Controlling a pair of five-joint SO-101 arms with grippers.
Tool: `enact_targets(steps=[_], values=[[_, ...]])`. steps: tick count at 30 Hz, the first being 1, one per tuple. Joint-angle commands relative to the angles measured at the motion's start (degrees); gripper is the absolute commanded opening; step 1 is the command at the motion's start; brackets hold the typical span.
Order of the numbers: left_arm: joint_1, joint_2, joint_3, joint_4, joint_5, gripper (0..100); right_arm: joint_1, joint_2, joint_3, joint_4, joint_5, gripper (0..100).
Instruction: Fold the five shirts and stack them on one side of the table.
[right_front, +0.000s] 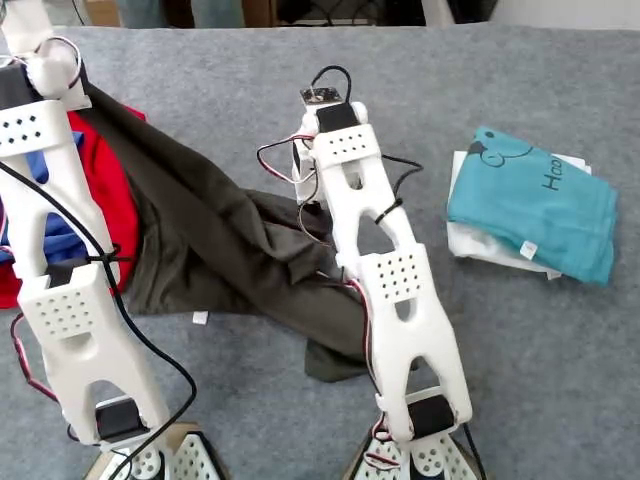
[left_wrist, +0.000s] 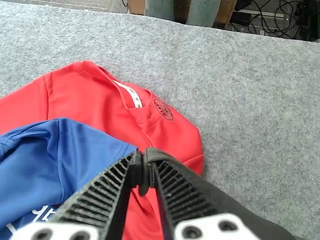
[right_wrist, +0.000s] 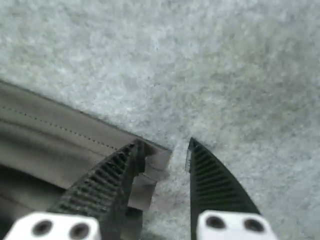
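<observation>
A dark olive shirt (right_front: 215, 240) lies crumpled across the middle of the table, and one part of it is drawn up taut to the far left. There my left gripper (right_front: 72, 88) is shut on it, above a red shirt (left_wrist: 100, 100) and a blue shirt (left_wrist: 50, 165). In the left wrist view the left gripper (left_wrist: 143, 161) has its fingers pressed together. My right gripper (right_wrist: 165, 147) is open and low over the mat, with a hem corner of the olive shirt (right_wrist: 65, 145) between its fingers. A folded teal shirt (right_front: 535, 200) rests on a folded white shirt (right_front: 475, 243) at the right.
The red shirt (right_front: 108, 190) and blue shirt (right_front: 52, 238) lie partly under the left arm at the table's left edge. Grey mat (right_front: 540, 370) covers the table, with open room at the front right and along the back. Cables trail from both arms.
</observation>
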Motion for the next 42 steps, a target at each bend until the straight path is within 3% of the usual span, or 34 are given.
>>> enact_targets(steps=[1, 10, 15, 21, 42], values=[[0.31, -0.7, -2.33, 0.09, -0.35, 3, -0.53, -3.12, 0.31, -0.26, -0.79, 14.9], [0.31, -0.7, -2.33, 0.09, -0.35, 3, -0.35, -5.93, -2.07, 0.62, -2.9, 14.6], [0.4, -0.7, -2.33, 0.09, -0.35, 3, 1.41, -14.2, 3.47, 0.7, -3.08, 14.8], [0.4, -0.7, -2.33, 0.09, -0.35, 3, -0.79, -22.29, 18.86, -1.14, -14.77, 14.5], [0.4, -0.7, -2.33, 0.09, -0.26, 3, -2.11, -7.87, 9.8, -5.1, -19.96, 14.5]])
